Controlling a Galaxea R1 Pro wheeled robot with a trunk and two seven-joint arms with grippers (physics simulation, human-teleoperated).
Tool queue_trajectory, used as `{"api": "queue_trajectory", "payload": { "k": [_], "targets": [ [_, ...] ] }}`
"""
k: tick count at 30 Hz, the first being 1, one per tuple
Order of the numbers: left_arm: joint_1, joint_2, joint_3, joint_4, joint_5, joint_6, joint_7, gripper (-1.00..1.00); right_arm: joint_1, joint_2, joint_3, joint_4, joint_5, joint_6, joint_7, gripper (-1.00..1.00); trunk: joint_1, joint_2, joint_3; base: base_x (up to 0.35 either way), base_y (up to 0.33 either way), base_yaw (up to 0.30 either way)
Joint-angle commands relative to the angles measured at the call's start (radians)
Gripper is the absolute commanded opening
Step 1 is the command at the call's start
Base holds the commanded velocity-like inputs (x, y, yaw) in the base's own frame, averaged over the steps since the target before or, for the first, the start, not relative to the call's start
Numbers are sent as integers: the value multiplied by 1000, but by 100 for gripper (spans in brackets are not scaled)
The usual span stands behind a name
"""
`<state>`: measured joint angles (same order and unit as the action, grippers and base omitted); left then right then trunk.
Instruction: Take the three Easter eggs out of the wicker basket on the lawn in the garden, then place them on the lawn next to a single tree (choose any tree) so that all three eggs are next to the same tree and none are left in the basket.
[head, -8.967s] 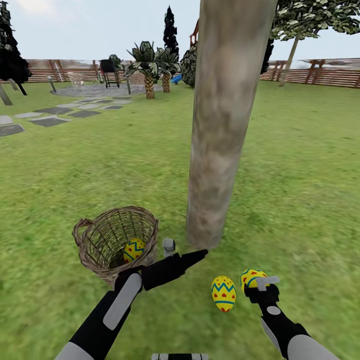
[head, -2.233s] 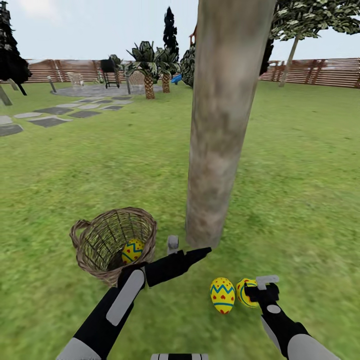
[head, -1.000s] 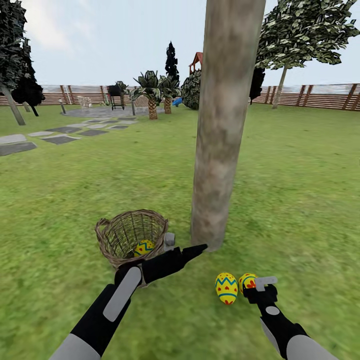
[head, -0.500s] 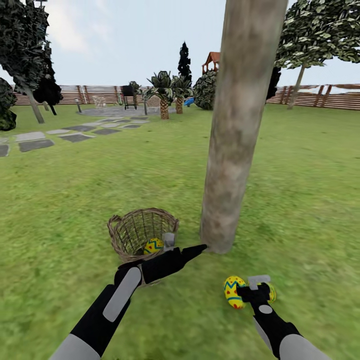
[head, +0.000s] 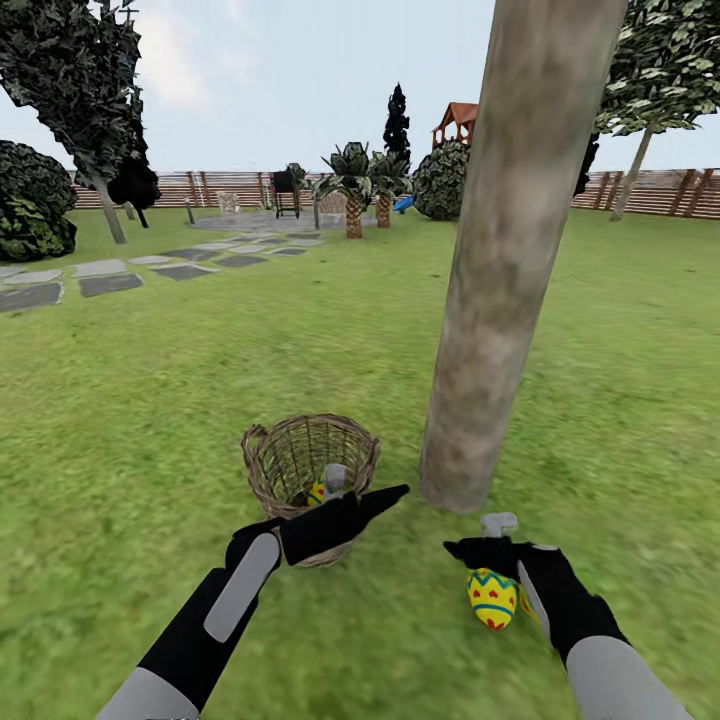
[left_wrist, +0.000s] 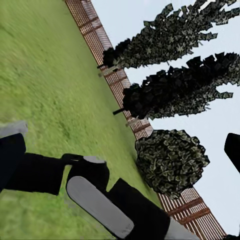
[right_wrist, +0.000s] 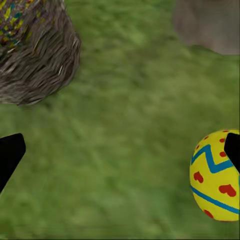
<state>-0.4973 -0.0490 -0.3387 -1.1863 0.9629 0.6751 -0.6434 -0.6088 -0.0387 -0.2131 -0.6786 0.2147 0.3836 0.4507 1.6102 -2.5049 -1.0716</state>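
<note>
Head view: two eggs lie on the lawn (head: 150, 400) near the tree (head: 500, 300), right pincer (head: 478, 535) released above; another egg (head: 316, 492) remains in the basket (head: 290, 455). Left pincer (head: 365, 490) empty.

A wooden slat fence (head: 230, 187) is running along the far edge of the yard under a pale, hazy sky. Grey stepping stones (head: 110, 283) are leading toward a paved circle (head: 270, 221), where short palms (head: 352, 180) are standing. A dark cypress (head: 397, 118) is rising behind them, a red-roofed play tower (head: 457, 118) is peeking over a bush (head: 443, 180), and rounded dark bushes (head: 30, 208) are crowding the far left edge.
</note>
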Motion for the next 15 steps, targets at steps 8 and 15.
{"api": "queue_trajectory", "payload": {
  "k": [8, 15],
  "targets": [
    [0, -1, 3, 0, 5, 6, 1, 100, 6, -10, -11, -379, -217, 392, 62, 100, 0, 0, -1, 0, 0, 1],
    [0, -2, 3, 1, 5, 6, 2, 100, 15, -5, -126, -566, -241, 555, 65, 100, 0, 0, -1, 0, 0, 0]
  ]
}}
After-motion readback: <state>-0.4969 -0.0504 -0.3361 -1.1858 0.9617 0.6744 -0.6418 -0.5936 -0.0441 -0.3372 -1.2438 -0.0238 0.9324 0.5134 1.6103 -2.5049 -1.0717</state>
